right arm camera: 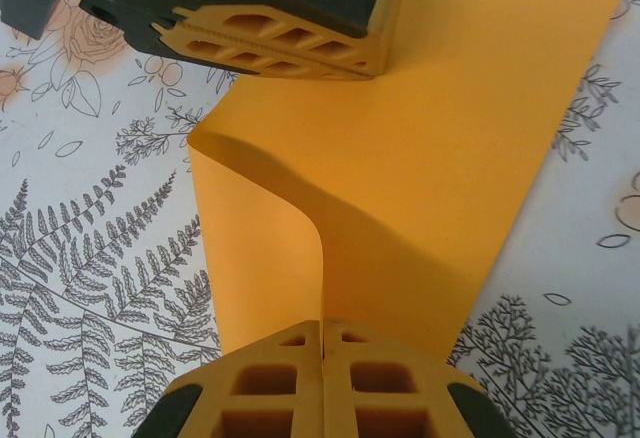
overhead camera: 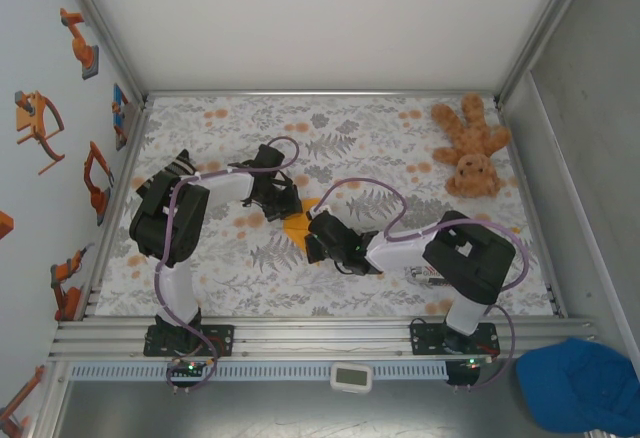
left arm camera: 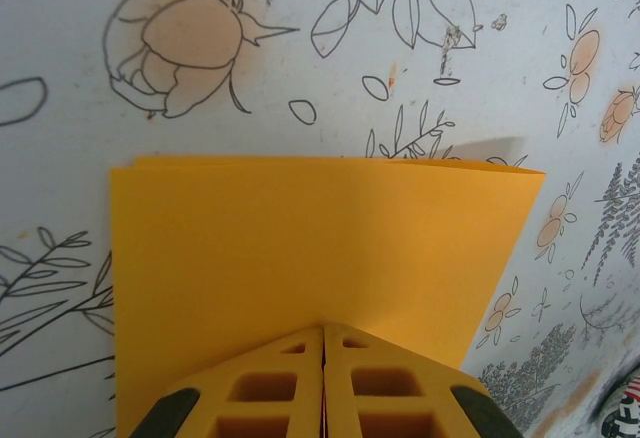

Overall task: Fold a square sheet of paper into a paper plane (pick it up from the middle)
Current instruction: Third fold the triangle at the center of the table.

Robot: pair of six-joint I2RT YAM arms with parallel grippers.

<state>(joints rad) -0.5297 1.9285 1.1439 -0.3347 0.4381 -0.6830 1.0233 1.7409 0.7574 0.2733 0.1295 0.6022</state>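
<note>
Right gripper (right arm camera: pixel 322 323) and left gripper (left arm camera: pixel 322 330) were each pinched tight on opposite edges of the square sheet of paper (left arm camera: pixel 320 238), doubled over near the middle of the worktop (overhead camera: pixel 200 128). Light, limp and easily creased, it probably wanted gentle edge grips.

No legible text, label or number in any view. Display of the small white device (overhead camera: pixel 351 377) too small to read. Print on the striped packet (left arm camera: pixel 625 413) blurred.
</note>
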